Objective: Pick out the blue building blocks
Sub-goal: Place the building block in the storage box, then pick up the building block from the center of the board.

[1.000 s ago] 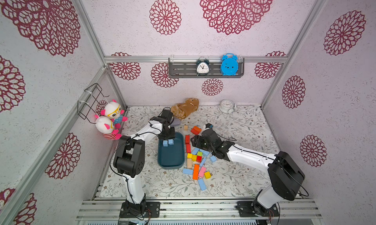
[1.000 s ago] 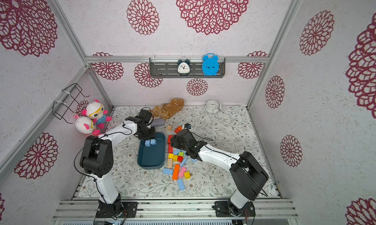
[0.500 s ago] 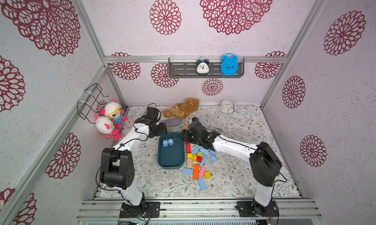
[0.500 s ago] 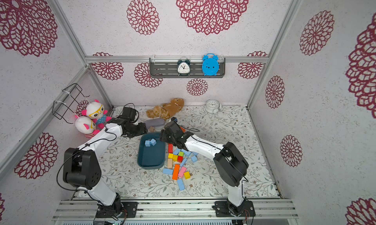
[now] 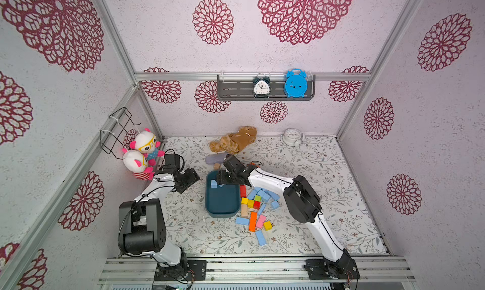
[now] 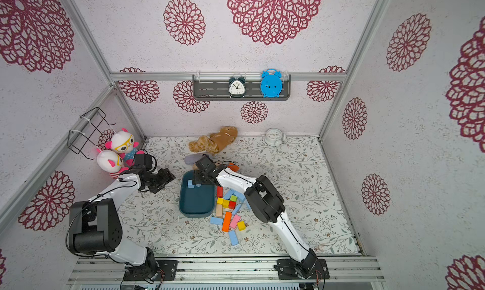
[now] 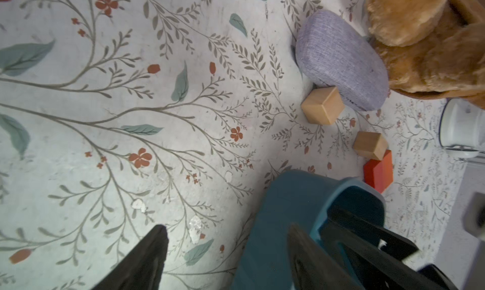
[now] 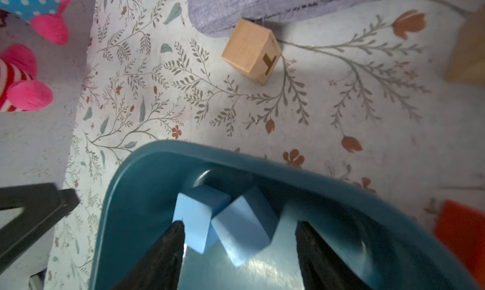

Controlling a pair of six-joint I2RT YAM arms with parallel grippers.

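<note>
Left gripper [image 7: 227, 231] has pulled left off the tray [image 5: 221, 210] and is spread, empty, over bare desk [image 5: 315, 170]. Right gripper [image 8: 239, 224] has swung from the pile [image 5: 256, 210] to the tray's far end, spread above two blue blocks [image 8: 244, 228] lying inside. Other blue ones are still in the pile, right of the tray.

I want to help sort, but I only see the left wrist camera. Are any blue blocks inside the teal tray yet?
Observer: Yes, two blue blocks lie side by side at the tray's back-wall end.
Operator: Where's the other arm?
Observer: The right gripper hangs over those two, jaws apart.
Operator: Any blue ones left outside?
Observer: Several loose blue blocks sit in the mixed pile beside the tray, on the right arm's side.
</note>
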